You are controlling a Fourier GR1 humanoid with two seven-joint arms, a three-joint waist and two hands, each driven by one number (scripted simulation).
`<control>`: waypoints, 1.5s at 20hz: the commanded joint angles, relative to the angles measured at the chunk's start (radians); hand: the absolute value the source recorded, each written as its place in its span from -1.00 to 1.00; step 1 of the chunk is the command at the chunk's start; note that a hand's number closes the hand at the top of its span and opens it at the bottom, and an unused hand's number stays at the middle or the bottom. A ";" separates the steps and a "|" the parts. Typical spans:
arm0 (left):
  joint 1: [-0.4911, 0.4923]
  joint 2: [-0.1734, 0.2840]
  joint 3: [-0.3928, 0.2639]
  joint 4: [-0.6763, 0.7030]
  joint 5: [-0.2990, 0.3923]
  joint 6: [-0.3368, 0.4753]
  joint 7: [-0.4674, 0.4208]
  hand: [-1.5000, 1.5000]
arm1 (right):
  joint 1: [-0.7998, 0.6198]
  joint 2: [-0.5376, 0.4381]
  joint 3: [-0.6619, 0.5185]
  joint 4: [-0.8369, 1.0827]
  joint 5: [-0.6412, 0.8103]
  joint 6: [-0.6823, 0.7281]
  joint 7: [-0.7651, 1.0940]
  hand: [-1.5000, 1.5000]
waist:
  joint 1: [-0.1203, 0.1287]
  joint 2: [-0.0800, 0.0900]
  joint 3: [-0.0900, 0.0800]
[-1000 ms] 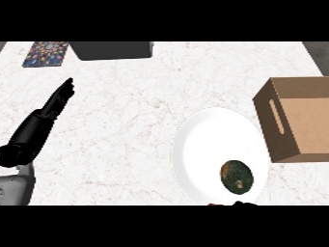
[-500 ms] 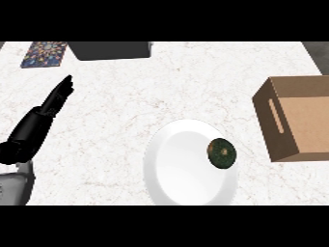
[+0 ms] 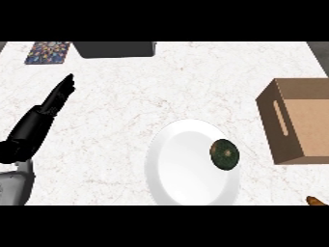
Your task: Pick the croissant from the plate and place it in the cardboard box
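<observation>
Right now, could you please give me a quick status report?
Left hand open, resting at left. Right hand not visible. Dark round item on plate, beside cardboard box. Nothing between them.

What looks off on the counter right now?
The item on the white plate is dark, green and round, unlike a croissant. A small orange-brown thing pokes in at the lower right edge, off the plate. The cardboard box looks empty.

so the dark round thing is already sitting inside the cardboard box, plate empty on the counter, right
No. The head view shows the dark round item on the white plate, near its right edge. The cardboard box stands to the plate's right, and nothing shows inside it.
</observation>
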 commanded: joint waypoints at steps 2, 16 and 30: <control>-0.012 -0.022 -0.028 -0.025 -0.008 -0.001 0.026 0.00 | -0.064 -0.029 -0.211 0.115 -0.267 0.127 0.103 1.00 | 0.029 0.003 0.001; -0.090 -0.067 -0.077 0.025 -0.044 0.003 0.013 0.00 | -0.481 -0.262 -0.012 0.696 -0.035 0.303 0.124 1.00 | 0.097 0.018 0.003; -0.113 -0.052 -0.055 0.031 -0.028 -0.024 0.037 0.00 | -0.901 -0.160 0.308 1.180 0.331 0.452 -0.177 -1.00 | 0.117 0.019 0.004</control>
